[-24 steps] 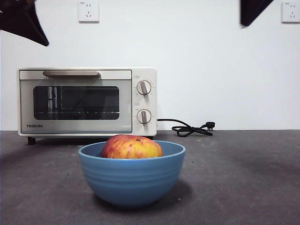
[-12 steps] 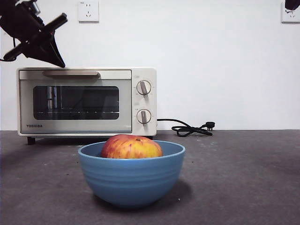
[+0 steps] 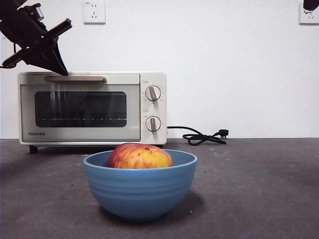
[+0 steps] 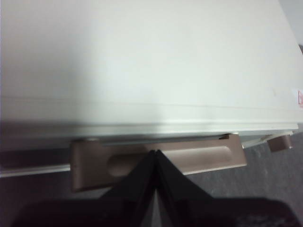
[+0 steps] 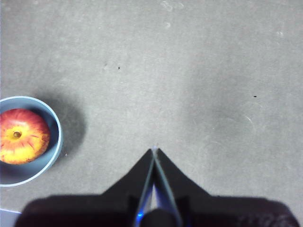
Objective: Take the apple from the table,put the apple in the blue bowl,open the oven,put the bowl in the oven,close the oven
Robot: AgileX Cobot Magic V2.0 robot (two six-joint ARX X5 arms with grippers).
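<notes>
now with the apple sitting in the blue bowl on the tabletop, i hold the left gripper, fingers pressed together and empty, just over the oven door's stiff tan handle, which i judge the firmest place to pull.

The oven door reads "TOSHIBA" at its lower left corner.

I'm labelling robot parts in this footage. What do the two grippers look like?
Both are matte black. The left gripper has two wedge-shaped jaws tapering to a shared point; in the front view it shows a dark angular body with protruding rods and a thin black cable. The right gripper has the same tapered black jaws, with a bluish glint along their inner edges.
</notes>
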